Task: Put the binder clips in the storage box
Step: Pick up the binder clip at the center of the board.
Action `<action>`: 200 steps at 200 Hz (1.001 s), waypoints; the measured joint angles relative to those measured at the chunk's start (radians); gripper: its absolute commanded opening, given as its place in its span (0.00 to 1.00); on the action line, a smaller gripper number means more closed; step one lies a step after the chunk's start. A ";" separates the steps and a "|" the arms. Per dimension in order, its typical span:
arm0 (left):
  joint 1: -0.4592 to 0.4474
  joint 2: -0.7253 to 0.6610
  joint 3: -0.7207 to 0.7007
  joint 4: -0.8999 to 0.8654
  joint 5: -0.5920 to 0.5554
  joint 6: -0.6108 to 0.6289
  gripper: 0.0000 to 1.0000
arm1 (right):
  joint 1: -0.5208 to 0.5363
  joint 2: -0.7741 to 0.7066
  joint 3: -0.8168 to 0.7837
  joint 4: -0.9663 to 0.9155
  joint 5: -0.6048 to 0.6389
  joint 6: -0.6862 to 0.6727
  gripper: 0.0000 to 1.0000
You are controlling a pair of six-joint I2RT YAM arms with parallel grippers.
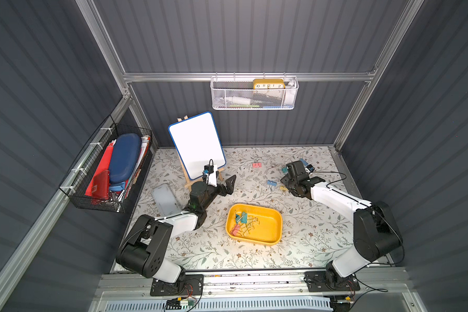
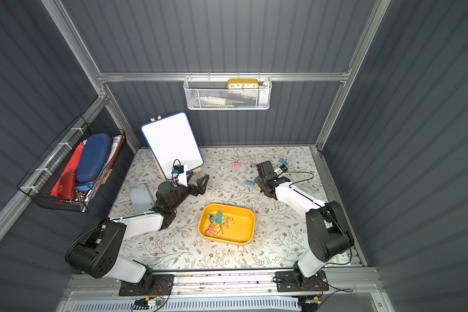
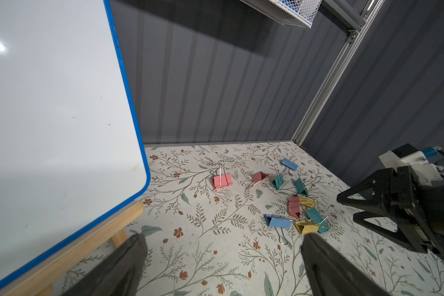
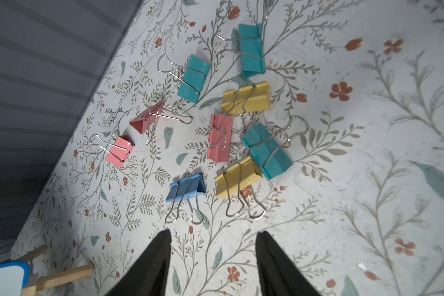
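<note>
the yellow storage box sits on the floral table, in the near middle, between the two arms. a small heap of binder clips, teal, pink and yellow, lies tangled in its left half; its right half is bare. more clips lie loose at the far right of the table, well apart from the box. the right wrist view shows nine of them: three teal, three pink, two yellow and one blue, several touching or overlapping, wire handles splayed. one pink clip lies a little to the left of the rest.

the right gripper hangs over this group, jaws parted at a middling width with nothing between them. nearest its tips are the blue clip and a yellow clip, neither one between the jaws. the left gripper is held above the table just right of the whiteboard on its wooden easel, far left. its jaws are spread wide and empty, pointing toward the loose clips.
</note>
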 measured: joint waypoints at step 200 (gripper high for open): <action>0.000 0.000 0.002 -0.003 0.000 0.001 0.99 | -0.058 -0.003 -0.124 0.121 -0.197 0.088 0.00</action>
